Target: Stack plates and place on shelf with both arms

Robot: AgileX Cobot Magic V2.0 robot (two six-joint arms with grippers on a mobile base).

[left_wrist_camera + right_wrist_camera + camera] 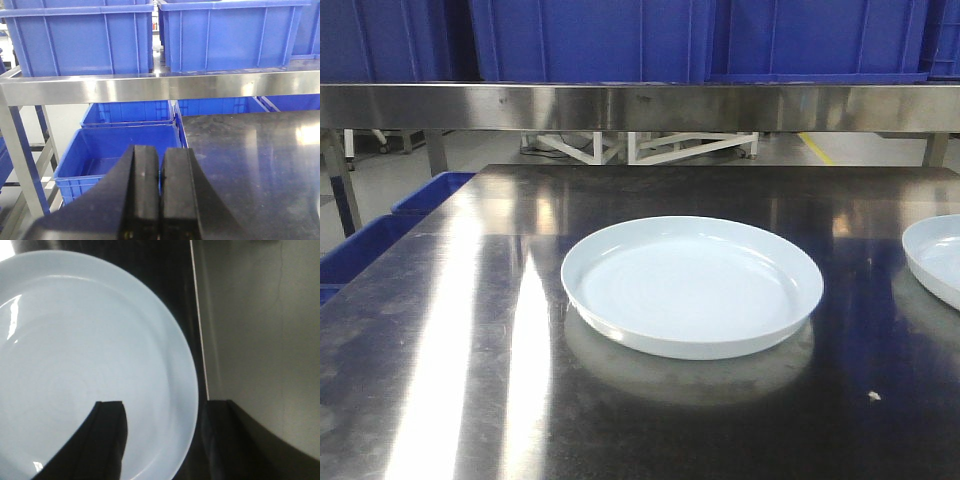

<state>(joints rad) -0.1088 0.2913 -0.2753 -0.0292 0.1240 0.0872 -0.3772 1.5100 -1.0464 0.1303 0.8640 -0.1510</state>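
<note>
A: Shelf (640,107) rail runs across the back, with blue crates (590,40) on it. The dark surface (470,330) lies in front. Plates?

B: Two, unstacked, well apart. Centre plate (692,285) sits mid-surface with nothing on it. Right plate (935,258) is cut by the frame edge.

A: Right pincer (165,405)?

B: Wide, straddling a plate rim, one finger over the dish and the other outside it. Probably the right plate, since the centre one shows no arm. Not yet closed.

A: Left pincer (160,192)?

B: Fingers pressed together, empty, near the surface's left edge, facing the shelf. I judge the centre plate lies to its right. The right arm is the nearer to a plate.
</note>
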